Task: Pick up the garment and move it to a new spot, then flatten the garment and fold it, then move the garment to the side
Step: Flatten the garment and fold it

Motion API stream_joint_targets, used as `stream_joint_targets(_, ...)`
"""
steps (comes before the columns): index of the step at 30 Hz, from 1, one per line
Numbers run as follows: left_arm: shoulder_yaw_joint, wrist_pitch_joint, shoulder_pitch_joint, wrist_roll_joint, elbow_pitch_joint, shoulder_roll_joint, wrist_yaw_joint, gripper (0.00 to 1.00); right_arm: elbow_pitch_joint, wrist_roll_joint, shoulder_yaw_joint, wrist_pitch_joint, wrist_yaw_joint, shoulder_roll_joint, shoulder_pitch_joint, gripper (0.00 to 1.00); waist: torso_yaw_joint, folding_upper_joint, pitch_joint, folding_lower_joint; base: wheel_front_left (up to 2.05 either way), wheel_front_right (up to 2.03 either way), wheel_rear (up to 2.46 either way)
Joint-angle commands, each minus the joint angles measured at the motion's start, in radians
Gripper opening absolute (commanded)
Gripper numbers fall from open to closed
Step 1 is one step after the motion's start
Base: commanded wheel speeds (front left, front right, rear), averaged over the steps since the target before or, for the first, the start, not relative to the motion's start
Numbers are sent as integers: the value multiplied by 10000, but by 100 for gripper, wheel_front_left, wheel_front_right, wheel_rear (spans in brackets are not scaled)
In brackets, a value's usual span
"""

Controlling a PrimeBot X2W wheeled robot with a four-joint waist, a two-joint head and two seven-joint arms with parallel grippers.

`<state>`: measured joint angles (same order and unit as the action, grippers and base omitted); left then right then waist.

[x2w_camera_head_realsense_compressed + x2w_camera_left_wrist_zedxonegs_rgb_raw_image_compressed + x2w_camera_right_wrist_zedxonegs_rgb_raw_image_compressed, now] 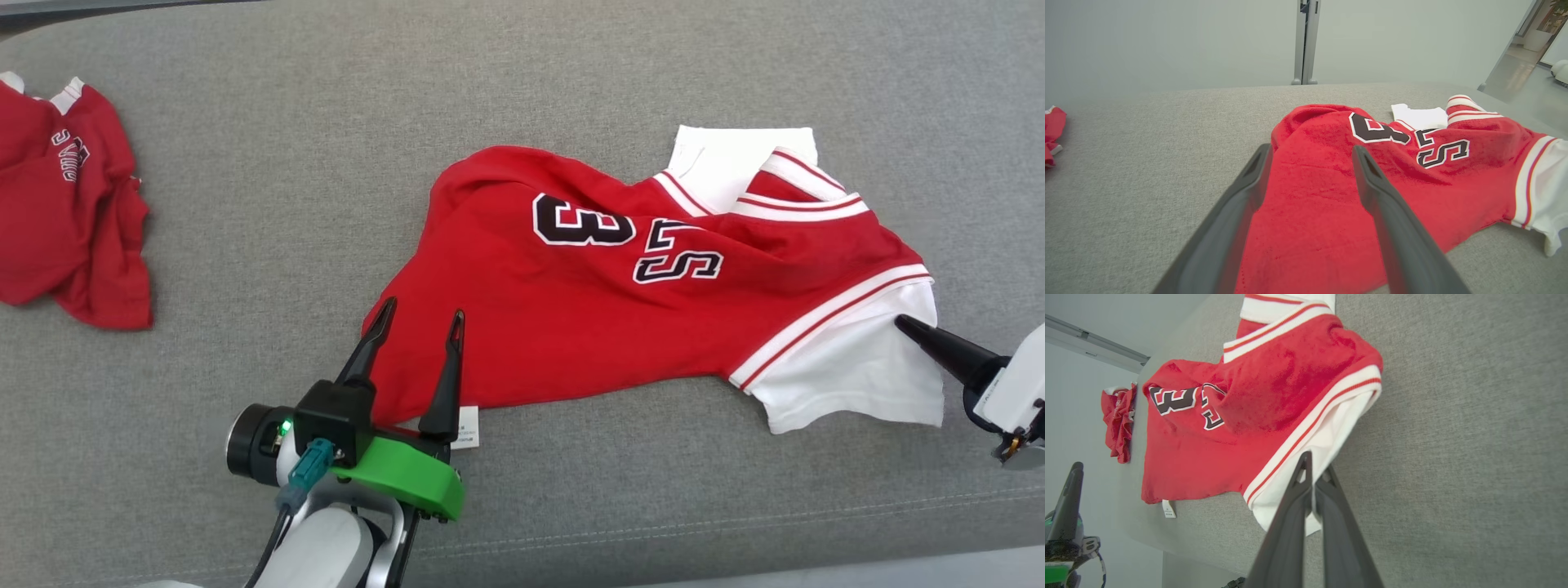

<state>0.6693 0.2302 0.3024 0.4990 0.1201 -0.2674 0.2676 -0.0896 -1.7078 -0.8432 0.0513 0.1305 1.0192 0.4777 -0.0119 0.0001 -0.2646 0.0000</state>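
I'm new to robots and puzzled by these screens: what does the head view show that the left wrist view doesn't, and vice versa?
Head view: the right tool, shut on the white sleeve, and a hem label. Left wrist view: a pale wall and door frame behind. Both: the red jersey, the open left tool, another red garment, the grey surface.

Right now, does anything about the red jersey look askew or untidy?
Yes. The red jersey lies crooked and rumpled, not flat, with creases across its body. One white sleeve is pinched in the shut right gripper. A second red garment sits crumpled at the robot's far left.
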Motion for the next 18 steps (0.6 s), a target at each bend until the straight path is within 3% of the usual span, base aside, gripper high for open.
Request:
stream_joint_targets(1, -6, -49, 95, -100, -8, -147, 19, 100, -643, 296, -98, 37, 2, -268, 314, 0, 155, -1, -164, 0, 0, 0, 0)
stream_joint_targets(7, 23, -148, 110, -114, -110, -269, 70, 100, -2856, 881, -458, 420, 2, -1145, 960, 0, 348, -1, -285, 0, 0, 0, 0)
stream_joint_targets(15, 15, -238, -132, -68, -237, -437, 219, 100, -3611, 1406, -604, 220, 2, -1128, 1016, 0, 155, -1, -103, 0, 0, 0, 0)
stream_joint_targets(17, 8, -290, -184, -50, -285, -487, 250, 100, -3683, 1619, -667, 80, 1, -1169, 1037, 45, 25, -1, -58, 0, 0, 0, 0)
stream_joint_targets(18, 7, -320, -200, -35, -301, -517, 255, 100, -3712, 1681, -666, -32, 1, -1208, 1027, 81, -40, -1, -40, 0, 0, 0, 0)
